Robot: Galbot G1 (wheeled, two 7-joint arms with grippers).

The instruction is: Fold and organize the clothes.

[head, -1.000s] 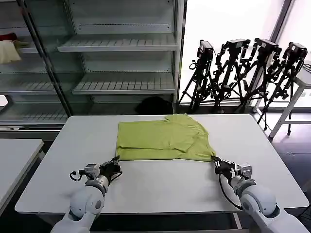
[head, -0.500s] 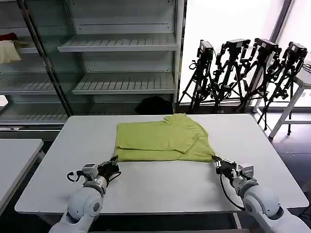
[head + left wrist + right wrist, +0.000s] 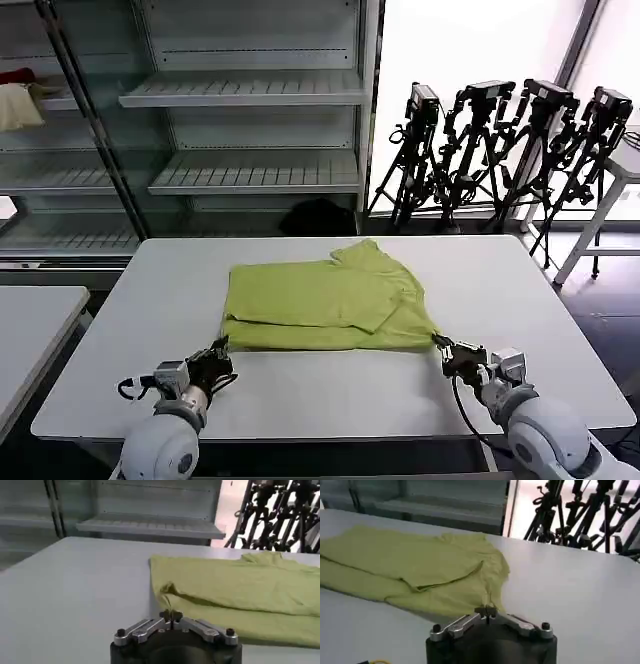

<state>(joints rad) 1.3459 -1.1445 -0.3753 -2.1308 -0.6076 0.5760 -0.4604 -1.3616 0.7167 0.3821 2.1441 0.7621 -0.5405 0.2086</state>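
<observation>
I have the soft lime yellow-green T-shirt [image 3: 325,305] partly folded mid-table, both near corners pinched in my left tool [image 3: 215,352] and right tool [image 3: 443,346] (jaws together on fabric), further folds remaining, I judge.

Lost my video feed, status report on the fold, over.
Left claw shut on T-shirt near-left corner. Right claw shut on near-right corner. Shirt partly folded, flat on table. Nothing in the way.
</observation>
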